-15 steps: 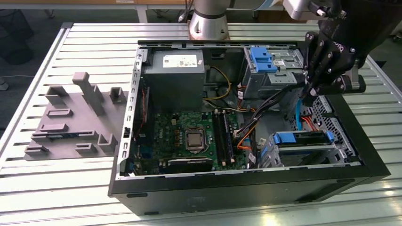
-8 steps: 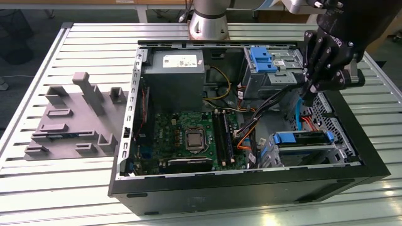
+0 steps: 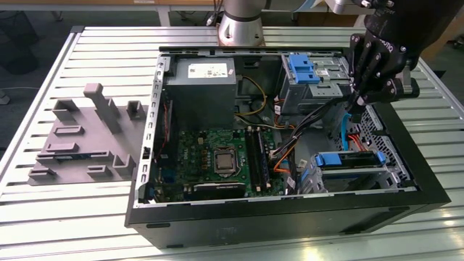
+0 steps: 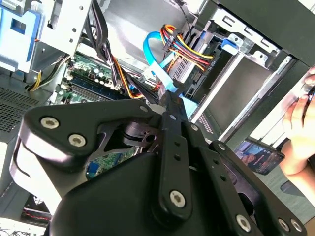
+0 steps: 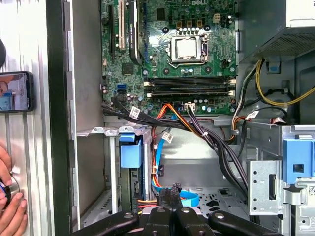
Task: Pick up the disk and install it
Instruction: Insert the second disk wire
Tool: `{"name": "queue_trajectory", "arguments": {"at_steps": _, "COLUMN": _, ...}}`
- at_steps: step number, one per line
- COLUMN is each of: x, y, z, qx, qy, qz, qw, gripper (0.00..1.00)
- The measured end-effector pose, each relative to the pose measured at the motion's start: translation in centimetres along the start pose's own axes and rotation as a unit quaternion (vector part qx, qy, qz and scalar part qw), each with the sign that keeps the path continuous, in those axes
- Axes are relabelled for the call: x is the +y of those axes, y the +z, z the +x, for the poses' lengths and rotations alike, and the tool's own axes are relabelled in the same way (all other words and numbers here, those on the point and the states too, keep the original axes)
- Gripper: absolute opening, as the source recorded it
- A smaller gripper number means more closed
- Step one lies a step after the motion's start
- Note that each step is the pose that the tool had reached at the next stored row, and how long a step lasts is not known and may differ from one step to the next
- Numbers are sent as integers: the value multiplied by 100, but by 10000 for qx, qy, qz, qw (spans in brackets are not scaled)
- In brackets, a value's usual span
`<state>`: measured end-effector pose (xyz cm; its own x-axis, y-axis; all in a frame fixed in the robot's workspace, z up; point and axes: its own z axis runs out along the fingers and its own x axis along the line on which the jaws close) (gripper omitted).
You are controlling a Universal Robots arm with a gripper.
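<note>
The disk's blue carrier end (image 3: pixel 349 159) sits in the drive cage at the case's near corner, on the exterior view's right. It also appears as a blue tab (image 5: pixel 130 152) in the first wrist view and at the cage mouth (image 4: pixel 229 45) in the second. The silver body is hidden inside the cage. My black gripper (image 3: pixel 357 105) hangs over the case's edge on the exterior view's right, behind that cage. Its fingers (image 5: pixel 170 195) are shut together, nothing visible between them, close above a blue flat cable (image 4: pixel 157 59).
A blue latch lies flat on the rear drive bay. A grey power-supply box (image 3: pixel 199 81), the motherboard (image 3: pixel 217 160) and cable bundles (image 5: pixel 197 130) occupy the case. A grey fixture (image 3: pixel 83 136) lies on the table. A person's hand (image 5: pixel 10 206) and a phone (image 5: pixel 15 91) are beside the case.
</note>
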<state>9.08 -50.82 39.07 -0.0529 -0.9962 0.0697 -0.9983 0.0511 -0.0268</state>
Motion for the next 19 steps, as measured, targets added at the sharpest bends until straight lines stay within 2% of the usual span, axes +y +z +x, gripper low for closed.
{"name": "queue_trajectory", "arguments": {"at_steps": 7, "x": 0, "y": -1, "z": -9, "qx": 7, "qy": 8, "qz": 0, "qw": 10000, "gripper": 11}}
{"name": "queue_trajectory", "arguments": {"at_steps": 11, "x": 2, "y": 5, "z": -31, "qx": 12, "qy": 136, "qz": -9, "qw": 9999, "gripper": 11}}
{"name": "queue_trajectory", "arguments": {"at_steps": 14, "x": 0, "y": 7, "z": -55, "qx": 16, "qy": 151, "qz": -11, "qw": 9999, "gripper": 11}}
{"name": "queue_trajectory", "arguments": {"at_steps": 16, "x": -1, "y": 9, "z": -59, "qx": 59, "qy": 150, "qz": -8, "qw": 9999, "gripper": 11}}
{"name": "queue_trajectory", "arguments": {"at_steps": 17, "x": -1, "y": 10, "z": -63, "qx": 112, "qy": 148, "qz": -4, "qw": 9998, "gripper": 17}}
{"name": "queue_trajectory", "arguments": {"at_steps": 18, "x": -1, "y": 14, "z": -73, "qx": 193, "qy": 146, "qz": 2, "qw": 9997, "gripper": 17}}
{"name": "queue_trajectory", "arguments": {"at_steps": 19, "x": 0, "y": 19, "z": -85, "qx": 258, "qy": 145, "qz": 6, "qw": 9996, "gripper": 24}}
